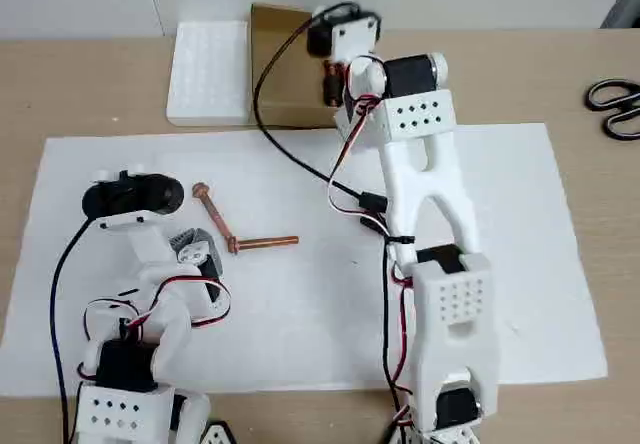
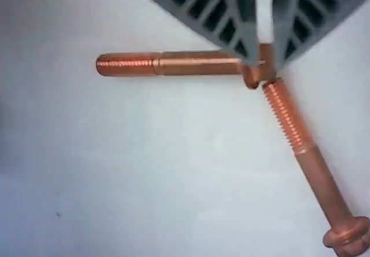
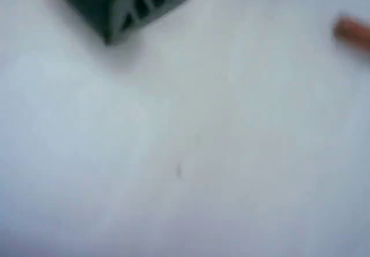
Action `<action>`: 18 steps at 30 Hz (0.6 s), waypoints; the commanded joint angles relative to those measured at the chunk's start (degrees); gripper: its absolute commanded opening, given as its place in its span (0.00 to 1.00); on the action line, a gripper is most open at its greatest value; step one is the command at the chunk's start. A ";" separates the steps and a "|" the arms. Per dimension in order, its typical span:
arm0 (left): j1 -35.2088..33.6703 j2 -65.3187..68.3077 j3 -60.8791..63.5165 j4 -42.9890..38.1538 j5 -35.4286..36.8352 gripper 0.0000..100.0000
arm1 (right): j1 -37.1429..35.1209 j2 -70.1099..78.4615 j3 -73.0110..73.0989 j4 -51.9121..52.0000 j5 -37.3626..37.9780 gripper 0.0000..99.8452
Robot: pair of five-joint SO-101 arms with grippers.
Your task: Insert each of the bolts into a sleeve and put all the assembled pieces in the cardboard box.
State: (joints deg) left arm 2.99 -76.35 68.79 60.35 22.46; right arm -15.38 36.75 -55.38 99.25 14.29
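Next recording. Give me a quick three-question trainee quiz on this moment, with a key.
1. Multiple choice: how many bolts lie on the white paper? A one, B two, C four.
2. True or false: the bolts lie parallel and far apart.
3. Short answer: which arm's gripper is at the spot where the bolts meet?
Key: 1 B. 2 False, they meet at an angle. 3 The left arm's.
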 commanded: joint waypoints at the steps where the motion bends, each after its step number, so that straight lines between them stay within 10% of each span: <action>1: -0.26 0.00 -2.86 0.18 -0.53 0.01 | 0.84 -6.29 7.03 0.31 2.29 0.23; 18: -0.18 0.00 -2.42 -0.09 -0.53 0.01 | 0.66 -6.20 9.23 0.57 7.03 0.23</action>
State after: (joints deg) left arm 2.99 -76.35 68.79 60.35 22.37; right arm -14.95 34.29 -46.07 99.25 19.30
